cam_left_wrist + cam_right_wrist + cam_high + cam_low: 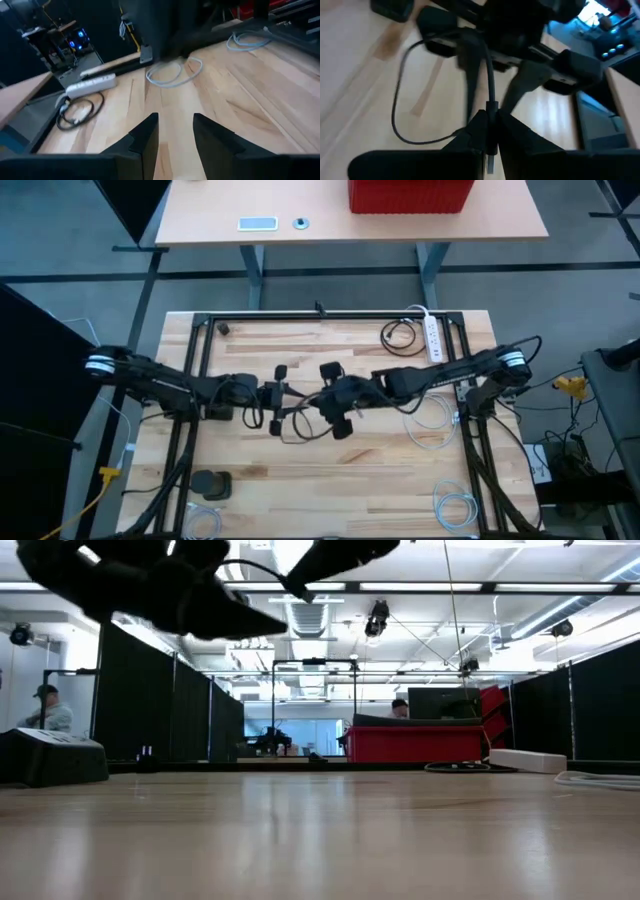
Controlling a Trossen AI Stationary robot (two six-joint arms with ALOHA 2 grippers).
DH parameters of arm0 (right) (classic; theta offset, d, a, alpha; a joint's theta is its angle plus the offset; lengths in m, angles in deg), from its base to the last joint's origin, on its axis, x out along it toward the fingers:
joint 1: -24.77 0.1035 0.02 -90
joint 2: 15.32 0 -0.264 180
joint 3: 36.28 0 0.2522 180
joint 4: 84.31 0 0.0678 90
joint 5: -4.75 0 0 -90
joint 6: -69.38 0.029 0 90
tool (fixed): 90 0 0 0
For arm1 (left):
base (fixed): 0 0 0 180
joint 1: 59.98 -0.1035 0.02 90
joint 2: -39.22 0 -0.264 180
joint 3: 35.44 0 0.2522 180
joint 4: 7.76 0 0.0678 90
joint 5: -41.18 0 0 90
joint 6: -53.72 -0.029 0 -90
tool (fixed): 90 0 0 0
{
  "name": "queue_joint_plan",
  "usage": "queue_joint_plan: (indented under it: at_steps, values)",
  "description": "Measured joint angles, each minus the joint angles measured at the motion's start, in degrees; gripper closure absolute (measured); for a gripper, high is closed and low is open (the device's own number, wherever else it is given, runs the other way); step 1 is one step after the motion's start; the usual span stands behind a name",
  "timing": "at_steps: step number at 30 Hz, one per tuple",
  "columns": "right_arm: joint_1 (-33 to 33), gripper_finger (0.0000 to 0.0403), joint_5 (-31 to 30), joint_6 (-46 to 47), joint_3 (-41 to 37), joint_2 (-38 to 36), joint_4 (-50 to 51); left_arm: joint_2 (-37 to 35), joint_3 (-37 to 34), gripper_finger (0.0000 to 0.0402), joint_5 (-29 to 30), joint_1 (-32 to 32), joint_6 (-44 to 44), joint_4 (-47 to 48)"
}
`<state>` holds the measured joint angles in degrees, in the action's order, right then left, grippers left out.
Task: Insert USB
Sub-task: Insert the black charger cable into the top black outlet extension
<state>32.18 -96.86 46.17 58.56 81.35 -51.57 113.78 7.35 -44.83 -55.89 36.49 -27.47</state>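
Note:
A thin black USB cable (400,100) curves in a loop and ends in a plug with a metal tip (490,162). My right gripper (489,135) hangs over the middle of the table (318,402) and is shut on that plug. My left gripper (175,130) faces it from the table's left (278,397), open and empty, a short way from the plug. In the high view the cable's loop (297,432) shows just below the two grippers. Where the cable's other end lies is hidden. In the low view both arms are dark shapes at the top (180,590). My right gripper pinches the cable's plug body (490,117) between its two fingers. The metal tip sticks out back between the fingers, and the cable leaves past the fingertips toward the left arm. The loop swings out to one side and curls back; whether it touches the table I cannot tell.
A white power strip (432,337) and a coiled black cord (398,334) lie near the far right corner. White cable coils (432,415) (455,507) lie at the right, and a dark block (211,483) near left. A black frame (330,315) borders the table.

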Motion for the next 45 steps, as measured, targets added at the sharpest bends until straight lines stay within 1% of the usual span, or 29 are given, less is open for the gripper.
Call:
queue_joint_plan:
  at_steps: [3,7,11,22,29,32,35,45]
  values:
    - [-1.15,0.0386,-0.59,1.28,-1.32,-0.85,1.15,0.72,2.92,0.0286,0.11,0.02,-1.97,0.93]
    - [-1.82,0.0386,-0.41,2.96,-2.61,-2.96,0.9,-0.32,4.43,0.029,0.06,0.02,-3.27,1.99]
    - [-1.82,0.0386,-0.41,3.04,-3.12,-3.91,1.06,-1.09,4.25,0.0298,-0.11,0.02,-3.99,1.54]
    - [-1.82,0.0386,-0.31,5.74,-5.85,-3.83,1.22,-1.31,4.71,0.0299,-0.01,0.02,-2.77,-0.39]
    - [-1.82,0.0386,-0.43,5.6,-5.92,-3.7,-1.47,-1.31,4.69,0.03,-0.11,0.02,-1.75,-1.4]
    - [-1.71,0.0386,-0.43,5.4,-5.92,-3.72,-2.1,-1.31,4.69,0.0301,1.83,0.07,-1.54,-1.38]
    - [-1.69,0.0386,-0.44,5.35,-5.92,-3.7,-2.06,-1.31,4.69,0.0305,3.49,0.02,-1.54,-0.5]
    - [-1.67,0.0386,0.03,5.14,-6.09,-3.7,-3.44,-1.56,4.64,0.0332,3.61,0.02,-1.7,1.23]
